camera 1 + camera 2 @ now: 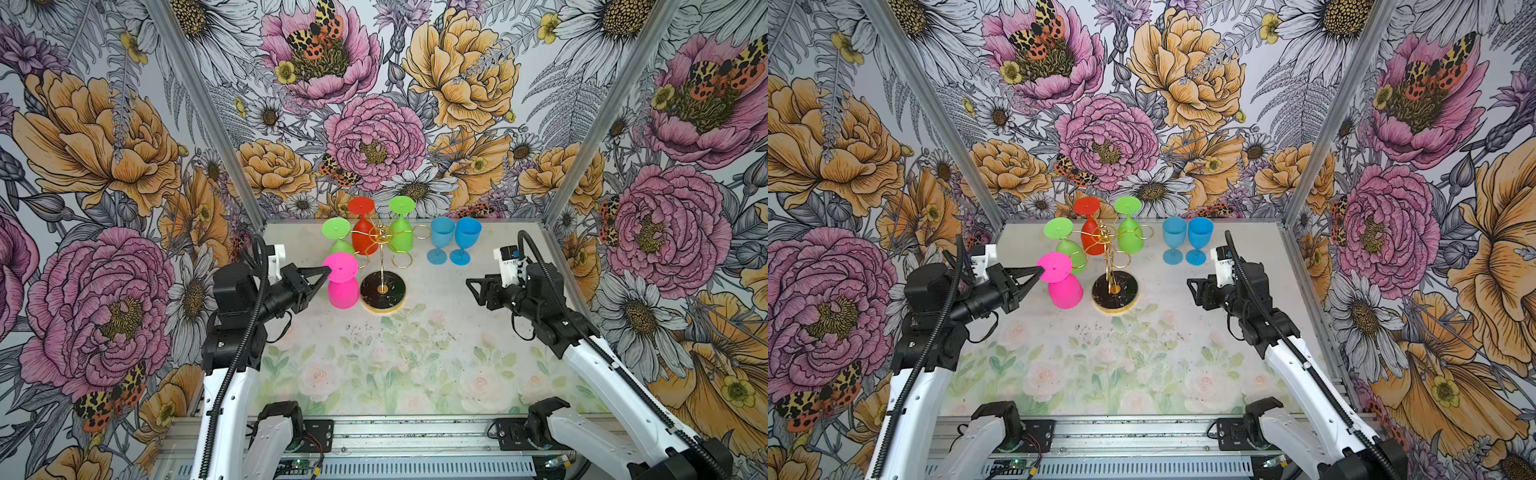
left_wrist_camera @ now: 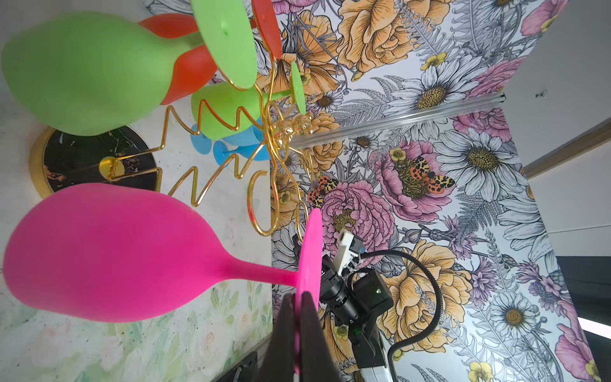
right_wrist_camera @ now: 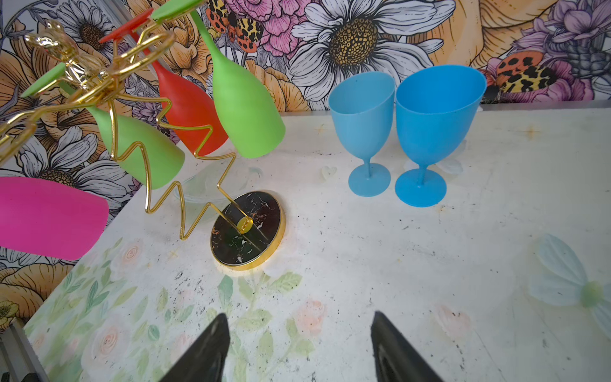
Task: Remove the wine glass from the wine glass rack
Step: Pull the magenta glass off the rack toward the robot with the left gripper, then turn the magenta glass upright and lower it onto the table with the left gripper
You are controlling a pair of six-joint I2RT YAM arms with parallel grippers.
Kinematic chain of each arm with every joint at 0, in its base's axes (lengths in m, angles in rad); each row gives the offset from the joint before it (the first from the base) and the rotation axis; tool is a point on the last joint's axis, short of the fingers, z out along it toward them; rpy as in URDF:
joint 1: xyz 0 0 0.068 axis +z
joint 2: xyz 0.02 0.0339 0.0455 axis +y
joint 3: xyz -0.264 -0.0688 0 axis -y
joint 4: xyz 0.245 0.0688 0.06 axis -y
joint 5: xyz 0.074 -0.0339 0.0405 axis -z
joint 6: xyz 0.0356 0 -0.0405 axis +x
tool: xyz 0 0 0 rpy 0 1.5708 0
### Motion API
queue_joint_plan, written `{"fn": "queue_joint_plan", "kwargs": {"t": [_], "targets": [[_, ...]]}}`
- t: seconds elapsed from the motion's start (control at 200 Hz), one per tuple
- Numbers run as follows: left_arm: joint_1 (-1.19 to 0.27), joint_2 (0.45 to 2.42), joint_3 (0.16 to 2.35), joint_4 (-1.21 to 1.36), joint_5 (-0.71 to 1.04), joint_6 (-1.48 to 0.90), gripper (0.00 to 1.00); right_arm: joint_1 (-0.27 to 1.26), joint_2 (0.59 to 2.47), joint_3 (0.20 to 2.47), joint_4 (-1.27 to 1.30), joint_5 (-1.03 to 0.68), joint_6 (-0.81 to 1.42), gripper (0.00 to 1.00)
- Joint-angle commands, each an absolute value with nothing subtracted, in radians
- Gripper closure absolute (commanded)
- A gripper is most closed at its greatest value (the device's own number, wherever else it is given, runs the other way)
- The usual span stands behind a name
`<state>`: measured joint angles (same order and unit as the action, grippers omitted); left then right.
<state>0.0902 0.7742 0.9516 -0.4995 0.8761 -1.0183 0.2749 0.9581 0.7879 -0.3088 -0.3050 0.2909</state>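
The wine glass [image 1: 343, 291] [image 1: 1065, 293] is bright pink and hangs upside down just left of the wine glass rack's black base [image 1: 392, 291] [image 1: 1125, 291]. My left gripper [image 1: 328, 270] [image 1: 1042, 270] [image 2: 299, 297] is shut on the edge of its round foot [image 2: 312, 251]. An empty gold loop [image 2: 261, 205] curls close beside the stem, apart from it. My right gripper [image 1: 473, 291] [image 1: 1194, 293] [image 3: 299, 327] hovers open and empty over the table, right of the rack.
Two green glasses [image 1: 401, 237] [image 1: 341, 245] and a red one [image 1: 363, 239] hang upside down on the rack's far loops. Two blue glasses [image 1: 441, 241] [image 1: 465, 243] stand upright at the back right. Floral walls enclose the table on three sides.
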Motion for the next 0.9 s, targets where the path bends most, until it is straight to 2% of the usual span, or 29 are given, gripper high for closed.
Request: {"fn": "queue_joint_plan", "kwargs": {"t": [0.0,0.22,0.355,0.691,0.896], "targets": [[0.099,0.758,0.953,-0.557,0.974,-0.941,1.00,0.279,0.968,0.810,-0.291,-0.319,0.299,0.32],[0.083,0.749,0.945,-0.557,1.084,-0.899,1.00,0.282,0.993,0.816,-0.291,-0.318,0.316,0.32],[0.026,0.755,0.929,-0.557,1.084,-0.858,1.00,0.290,1.004,0.815,-0.297,-0.297,0.326,0.32],[-0.321,0.805,0.959,-0.559,0.853,-0.749,1.00,0.298,1.094,0.868,-0.439,-0.220,0.353,0.32],[-0.506,0.857,0.995,-0.563,0.690,-0.657,1.00,0.299,1.135,0.899,-0.490,-0.235,0.357,0.32]]}}
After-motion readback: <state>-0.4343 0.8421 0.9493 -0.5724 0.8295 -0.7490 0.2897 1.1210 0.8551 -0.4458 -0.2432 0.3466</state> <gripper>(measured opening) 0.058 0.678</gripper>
